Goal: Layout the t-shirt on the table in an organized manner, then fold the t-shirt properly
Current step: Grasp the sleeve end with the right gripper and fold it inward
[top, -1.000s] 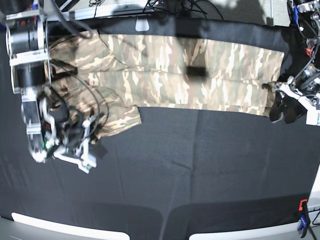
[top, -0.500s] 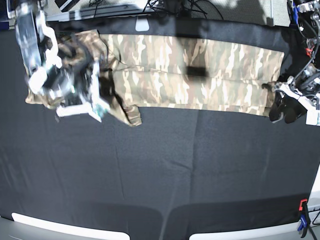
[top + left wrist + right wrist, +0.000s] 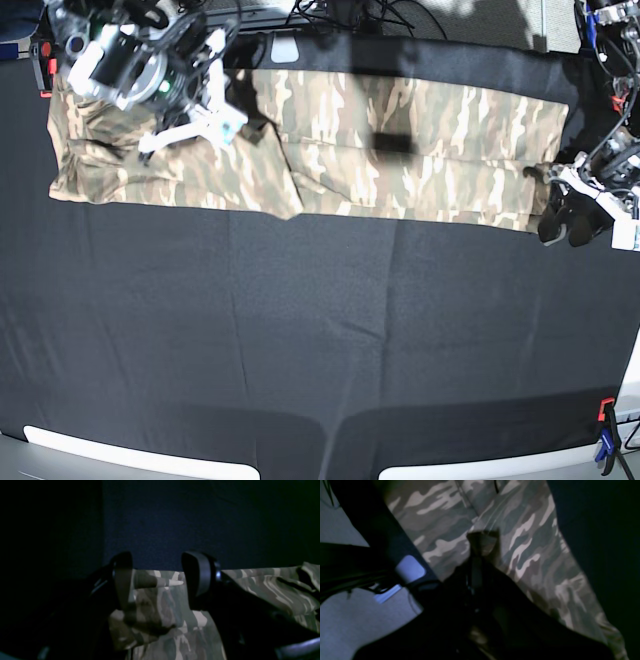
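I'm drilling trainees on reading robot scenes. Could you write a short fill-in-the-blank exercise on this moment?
1. The t-shirt has a ____ print.
2. It lies on a table covered in ____ cloth.
3. The left tool at the shirt's edge is ____.
4. The right tool is shut on the ____.

Missing words: camouflage; black; open; t-shirt

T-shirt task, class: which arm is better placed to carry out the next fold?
Probably the right: its gripper is shut on the t-shirt near the table's far edge, while the left gripper stands open at the hem.
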Controlling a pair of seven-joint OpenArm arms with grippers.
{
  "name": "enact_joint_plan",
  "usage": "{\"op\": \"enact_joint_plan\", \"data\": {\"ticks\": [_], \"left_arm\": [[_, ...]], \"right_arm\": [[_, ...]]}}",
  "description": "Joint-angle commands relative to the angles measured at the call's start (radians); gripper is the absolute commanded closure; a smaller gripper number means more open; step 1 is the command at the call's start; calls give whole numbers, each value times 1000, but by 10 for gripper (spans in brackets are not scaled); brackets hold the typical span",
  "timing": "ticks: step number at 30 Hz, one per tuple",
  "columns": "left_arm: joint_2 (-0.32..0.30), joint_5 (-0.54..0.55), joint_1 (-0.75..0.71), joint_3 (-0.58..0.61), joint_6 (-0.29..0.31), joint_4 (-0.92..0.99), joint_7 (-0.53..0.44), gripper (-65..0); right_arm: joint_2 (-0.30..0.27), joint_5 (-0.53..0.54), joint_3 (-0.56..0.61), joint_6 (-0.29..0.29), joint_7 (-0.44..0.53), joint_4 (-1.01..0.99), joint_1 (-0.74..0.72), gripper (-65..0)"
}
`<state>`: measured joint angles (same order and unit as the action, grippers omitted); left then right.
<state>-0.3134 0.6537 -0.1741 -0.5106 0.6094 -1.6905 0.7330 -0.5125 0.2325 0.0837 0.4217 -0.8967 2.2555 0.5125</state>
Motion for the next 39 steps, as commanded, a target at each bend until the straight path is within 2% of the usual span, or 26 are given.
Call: {"op": "enact_joint_plan", "data": {"ticks": [1, 12, 15, 17, 18, 21, 26, 29, 32, 34, 37, 39], "left_arm": [[-16, 20, 11, -5, 3, -18, -29, -322], [-16, 20, 11, -5, 4, -18, -29, -322], [-16, 20, 11, -5, 4, -18, -22, -322], [-16, 20, 11, -5, 4, -18, -21, -322], [-17, 20, 11, -5, 3, -18, -21, -322], [-17, 20, 11, -5, 4, -19, -13, -322], [-17, 76, 10, -5, 4, -18, 84, -322], [-17, 77, 10, -7, 4, -18, 131, -322], [-17, 72, -10, -7, 4, -18, 156, -322], [-17, 29, -32, -7, 3, -16, 134, -322], [-20, -78, -65, -7, -65, 1, 43, -322], [-25, -113, -84, -7, -99, 25, -3, -322]], "right_arm": [[-7, 10, 4, -3, 27, 19, 7, 0], [-8, 9, 124, -3, 44, 19, 2, -4], [-8, 10, 124, -3, 52, 19, 3, -189], [-8, 14, 124, -3, 72, 19, 3, -256], [-8, 14, 124, -3, 84, 19, 3, -264], [-8, 37, 124, -3, 96, 19, 0, -264], [-8, 29, 98, -3, 90, 19, -27, -264], [-8, 44, 38, -4, 80, 19, -42, -264], [-8, 113, -49, -4, 72, 19, -41, -264], [-8, 136, -108, -3, 68, 19, -41, -263], [-8, 158, -192, -3, 64, 19, -41, -263], [-8, 189, -237, -3, 58, 19, -41, -263]]}}
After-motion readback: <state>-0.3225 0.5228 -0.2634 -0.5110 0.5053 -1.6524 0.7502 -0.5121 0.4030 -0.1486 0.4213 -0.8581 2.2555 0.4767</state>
